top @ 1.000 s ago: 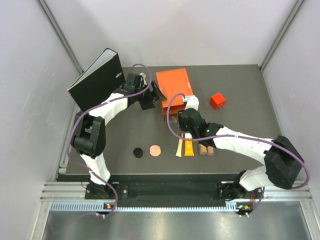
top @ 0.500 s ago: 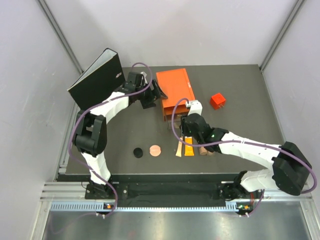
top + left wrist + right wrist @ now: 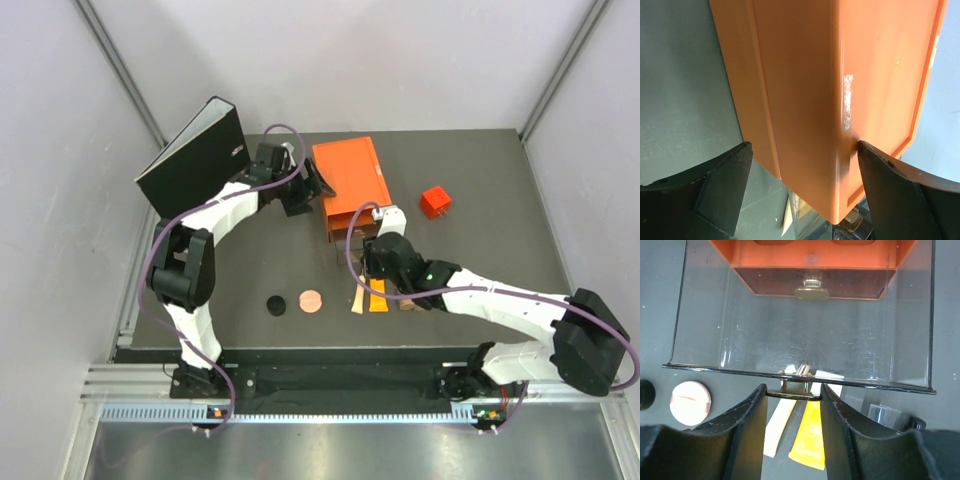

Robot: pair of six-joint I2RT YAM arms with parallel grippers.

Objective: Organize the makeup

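The makeup lies in a row near the front: a black disc, a pinkish-copper disc, a beige tube, an orange-yellow tube and tan bottles, partly hidden by my right arm. My right gripper is shut on the metal handle of a clear drawer, which is pulled out of the orange box and has nothing in it. The beige tube and orange-yellow tube lie just under it. My left gripper clamps the box's corner, both fingers against it.
A small red cube sits right of the orange box. A black binder stands at the back left. The copper disc and the black disc lie left of the drawer's front. Grey walls close in on both sides.
My right gripper has moved toward the near edge with the handle, drawing the clear drawer further out over the tubes. The left arm and the box have not moved.
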